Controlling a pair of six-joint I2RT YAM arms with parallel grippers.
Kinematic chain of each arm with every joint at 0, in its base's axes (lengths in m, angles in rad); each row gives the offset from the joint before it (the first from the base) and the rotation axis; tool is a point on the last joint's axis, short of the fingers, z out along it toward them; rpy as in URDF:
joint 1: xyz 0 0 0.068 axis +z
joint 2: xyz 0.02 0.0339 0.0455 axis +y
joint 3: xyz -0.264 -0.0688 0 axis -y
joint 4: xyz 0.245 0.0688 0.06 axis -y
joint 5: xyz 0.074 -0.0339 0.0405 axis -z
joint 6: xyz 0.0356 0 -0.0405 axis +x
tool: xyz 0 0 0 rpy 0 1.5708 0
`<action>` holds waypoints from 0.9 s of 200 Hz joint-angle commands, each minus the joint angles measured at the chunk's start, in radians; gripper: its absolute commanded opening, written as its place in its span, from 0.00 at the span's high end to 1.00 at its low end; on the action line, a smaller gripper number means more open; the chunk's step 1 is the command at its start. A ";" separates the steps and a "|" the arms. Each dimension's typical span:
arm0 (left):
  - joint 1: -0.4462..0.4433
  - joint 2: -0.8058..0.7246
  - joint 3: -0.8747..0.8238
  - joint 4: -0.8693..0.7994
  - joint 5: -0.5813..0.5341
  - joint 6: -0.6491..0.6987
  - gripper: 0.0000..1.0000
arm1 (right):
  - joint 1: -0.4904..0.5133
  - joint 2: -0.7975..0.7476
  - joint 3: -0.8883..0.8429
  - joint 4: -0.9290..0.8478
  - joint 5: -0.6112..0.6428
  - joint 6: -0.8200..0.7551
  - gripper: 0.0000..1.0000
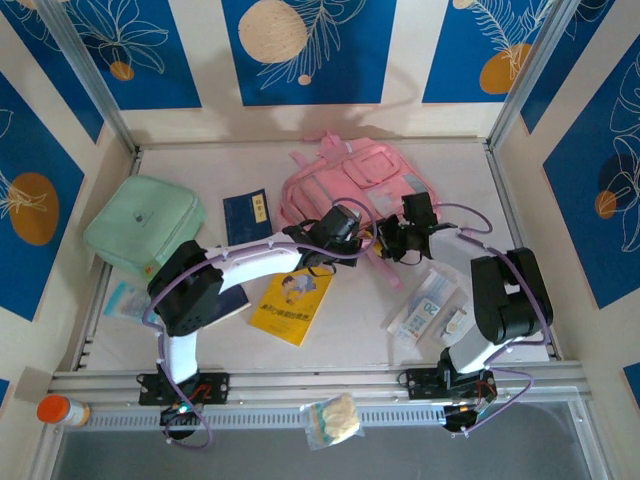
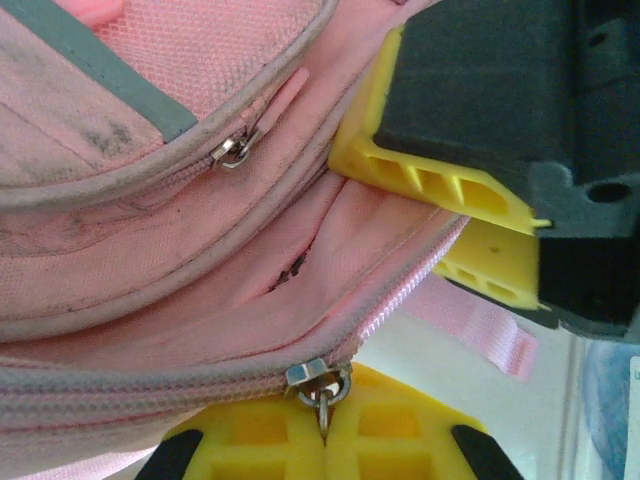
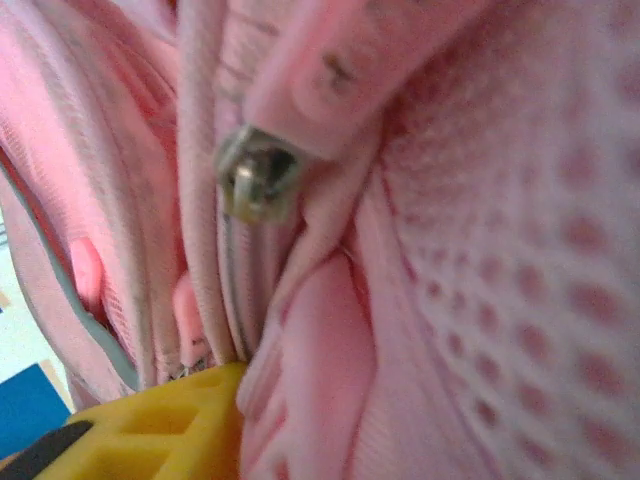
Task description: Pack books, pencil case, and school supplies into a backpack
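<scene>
Top view: the backpack is lying flat at the far middle of the table, and both of your arms are reaching in to its near edge. Your left gripper is pinching fully closed on the metal zip pull, the ring sitting in the seam between the two yellow fingers. Your right gripper is pressing against the pink fabric just beside that zip line. Its fingers are showing little gap, and you cannot tell whether they are clamping cloth or standing free. Right wrist view: a second slider is hanging close to the lens. One navy book is lying left of the backpack, and the yellow book is lying near the front. Another navy book is sitting partly under your left arm. The white packet is resting by the right arm.
</scene>
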 commanded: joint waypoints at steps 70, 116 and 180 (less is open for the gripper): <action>0.086 -0.203 -0.129 -0.097 -0.054 0.151 1.00 | -0.209 -0.087 0.149 -0.269 0.065 -0.411 0.98; 0.132 -0.199 -0.137 -0.120 0.115 0.165 1.00 | -0.255 0.023 0.303 -0.301 0.006 -0.513 0.96; 0.079 -0.098 -0.036 -0.034 0.168 0.065 1.00 | -0.258 -0.006 0.307 -0.381 -0.058 -0.481 0.43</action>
